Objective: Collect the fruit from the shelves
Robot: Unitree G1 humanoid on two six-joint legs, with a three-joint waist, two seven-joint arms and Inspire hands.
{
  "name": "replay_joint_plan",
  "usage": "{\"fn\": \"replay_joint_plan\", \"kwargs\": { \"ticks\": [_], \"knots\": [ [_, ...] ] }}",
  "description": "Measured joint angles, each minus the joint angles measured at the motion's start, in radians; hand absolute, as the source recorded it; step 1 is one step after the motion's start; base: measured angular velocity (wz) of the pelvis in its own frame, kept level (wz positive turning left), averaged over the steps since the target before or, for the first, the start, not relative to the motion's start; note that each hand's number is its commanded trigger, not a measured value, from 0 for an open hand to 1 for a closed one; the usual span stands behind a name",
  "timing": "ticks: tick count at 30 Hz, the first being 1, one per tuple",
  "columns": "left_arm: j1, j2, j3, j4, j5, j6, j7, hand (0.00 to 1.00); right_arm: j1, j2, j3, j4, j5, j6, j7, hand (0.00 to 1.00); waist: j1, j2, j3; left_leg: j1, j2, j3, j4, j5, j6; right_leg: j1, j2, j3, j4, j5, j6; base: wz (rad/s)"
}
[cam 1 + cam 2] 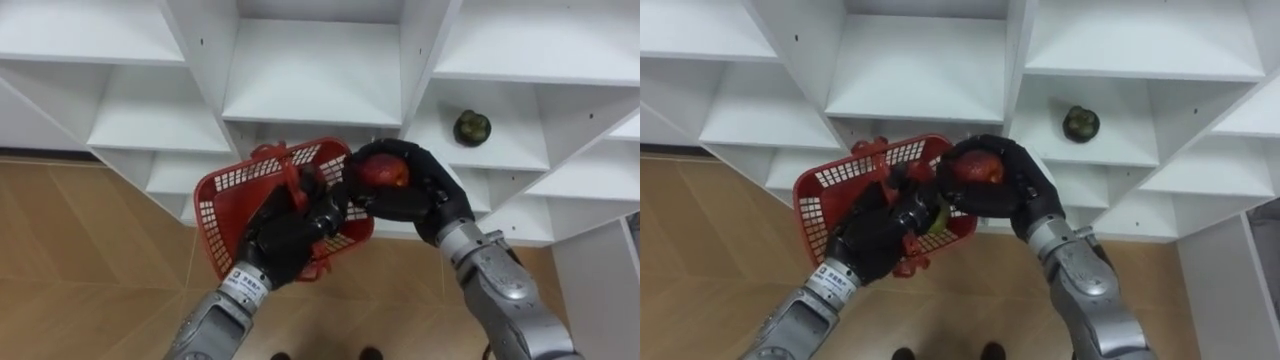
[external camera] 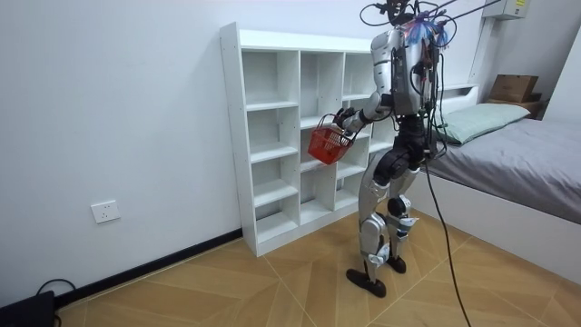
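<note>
The robot stood upright before the closet (image 2: 272, 136) with its knees slightly bent and both forearms held in front of its chest. The left arm ran up from the lower left, forearm angled toward the middle, wrist about straight. The left hand (image 1: 283, 238) had its back to the camera and its fingers curled round the handle of the red basket (image 1: 225, 195). The right arm ran up from the lower right, forearm slanted inward, wrist bent toward the left. The right hand (image 1: 420, 195) was cupped, fingers and thumb wrapped about a red fruit (image 1: 384, 172), at the basket's right rim, just beside the left hand.
</note>
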Motion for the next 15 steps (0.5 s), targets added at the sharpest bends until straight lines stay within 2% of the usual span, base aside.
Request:
{"fn": "replay_joint_plan", "kwargs": {
  "ticks": [5, 11, 15],
  "knots": [
    [0.001, -0.004, -0.014, 0.000, -0.023, 0.028, -0.035, 1.00, 0.000, 0.007, -0.001, 0.000, 0.024, 0.015, 0.019, 1.00, -0.001, -0.001, 0.0001, 0.000, -0.001, 0.008, -0.001, 0.000, 0.000, -0.007, 0.002, 0.009, 0.003, 0.000, 0.000, -0.05],
    [0.001, -0.022, -0.016, -0.004, -0.040, 0.027, -0.055, 1.00, 0.000, 0.017, -0.001, -0.007, 0.104, 0.021, 0.022, 1.00, -0.002, -0.003, 0.0004, 0.002, -0.001, 0.010, -0.006, 0.000, 0.000, -0.014, 0.003, 0.024, 0.010, -0.001, 0.000, -0.03],
    [-0.001, -0.024, -0.044, -0.009, -0.040, 0.028, -0.059, 1.00, -0.002, 0.025, 0.001, -0.007, 0.173, 0.021, 0.023, 1.00, -0.004, -0.004, 0.0011, 0.003, -0.001, 0.014, -0.005, 0.000, 0.000, -0.012, 0.004, 0.023, 0.010, -0.001, 0.000, 0.00]
  ]
}}
